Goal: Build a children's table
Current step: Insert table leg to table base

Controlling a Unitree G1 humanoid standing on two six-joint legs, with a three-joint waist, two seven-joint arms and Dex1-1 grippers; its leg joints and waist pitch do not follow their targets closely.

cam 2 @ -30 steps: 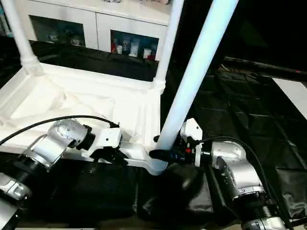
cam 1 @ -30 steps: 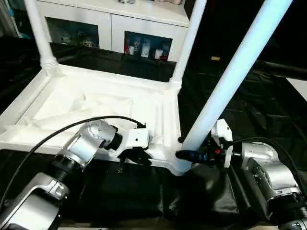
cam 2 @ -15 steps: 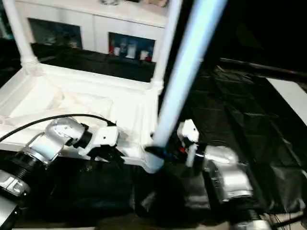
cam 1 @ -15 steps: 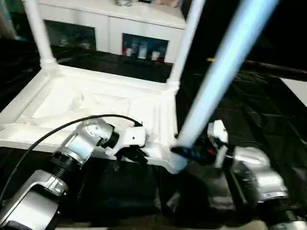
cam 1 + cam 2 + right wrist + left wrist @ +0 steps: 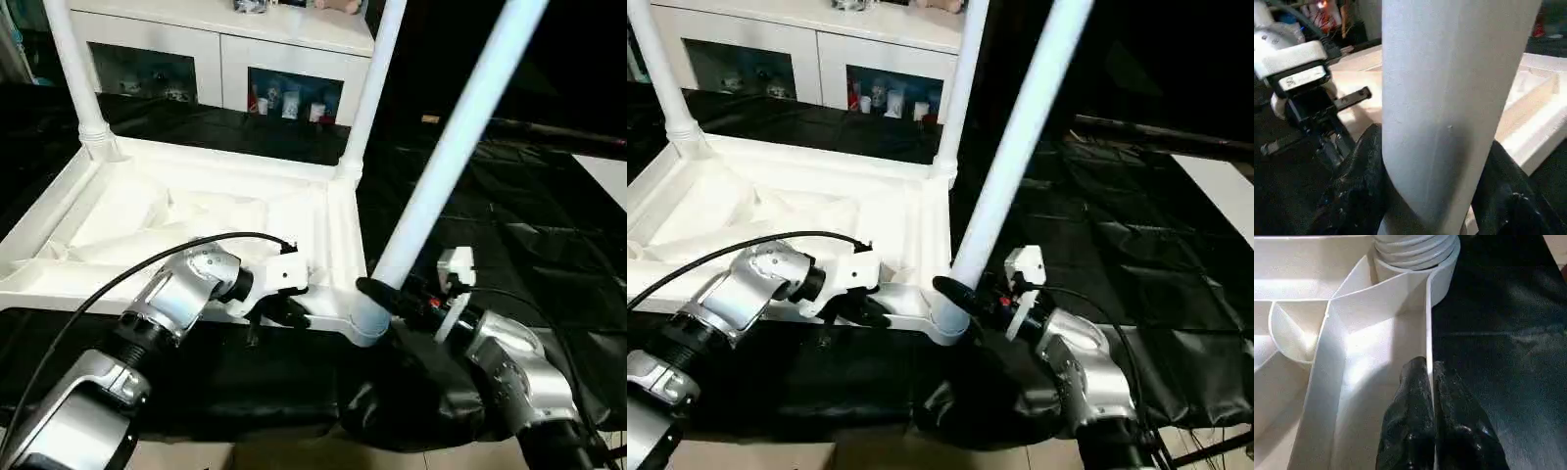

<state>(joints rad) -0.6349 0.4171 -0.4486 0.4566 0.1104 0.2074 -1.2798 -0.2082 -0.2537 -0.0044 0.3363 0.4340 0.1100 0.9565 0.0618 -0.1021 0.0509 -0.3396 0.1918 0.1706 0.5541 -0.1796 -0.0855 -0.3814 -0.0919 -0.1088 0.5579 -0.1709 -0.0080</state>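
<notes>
A: Where's the table top (image 5: pixel 147 220)?

B: Left and centre of the head views, upside down on black sheeting (image 5: pixel 529 215), ribs up. Two legs (image 5: pixel 73 73) stand in the far corner sockets. A third leg (image 5: pixel 456 147) leans up toward the upper right from the near right socket (image 5: pixel 364 318).

A: Your hands?

B: Your left hand (image 5: pixel 1430 382) is pinched narrow on the thin near rim wall of the top, just beside that socket. Your right hand (image 5: pixel 1435 196) is half spread, its fingers (image 5: pixel 1352 186) wrapped round the leaning leg's base.

A: Handling?

B: Probably light, hollow, stiff plastic, and smooth, so likely slippery. The long leg will lever; keep your hold low, near the socket.
</notes>
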